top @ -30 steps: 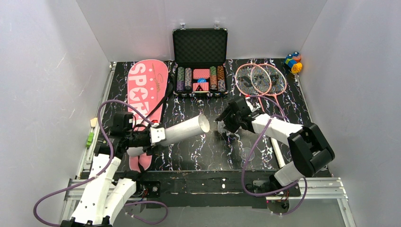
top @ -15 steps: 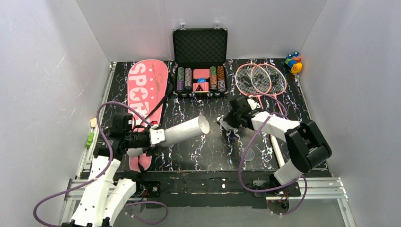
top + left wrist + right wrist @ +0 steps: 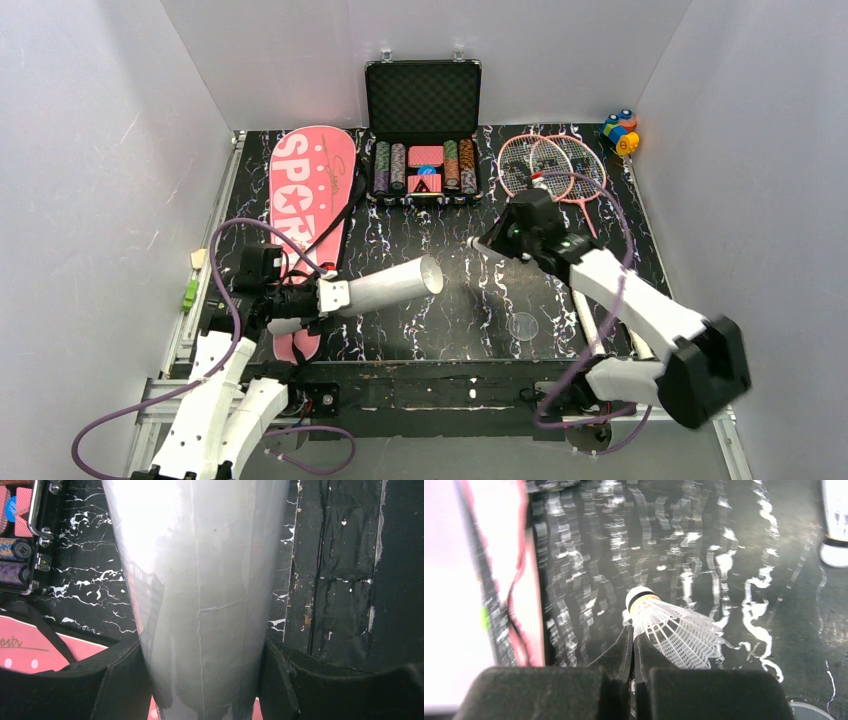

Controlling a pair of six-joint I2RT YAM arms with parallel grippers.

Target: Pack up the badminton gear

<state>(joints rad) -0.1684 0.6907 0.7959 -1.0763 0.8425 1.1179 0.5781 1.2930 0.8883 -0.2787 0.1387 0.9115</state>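
My left gripper (image 3: 200,680) is shut on the long white tube (image 3: 200,580), one finger on each side. It holds the tube (image 3: 390,284) above the table with the open mouth toward the middle. My right gripper (image 3: 633,630) is shut on the skirt edge of a white shuttlecock (image 3: 679,632), whose cork points away. In the top view that gripper (image 3: 482,243) hangs to the right of the tube's mouth, clear of it. Two pink rackets (image 3: 550,165) lie at the back right. The pink "SPORT" cover (image 3: 310,185) lies at the back left.
An open black case of poker chips (image 3: 422,150) stands at the back centre. A small multicoloured toy (image 3: 620,131) sits in the far right corner. A clear round lid (image 3: 522,326) lies on the table near the front. Grey walls close in three sides.
The right gripper closed on the shuttlecock and carried it up and back a little, while its elbow swung out to the right. The left arm and tube barely moved.
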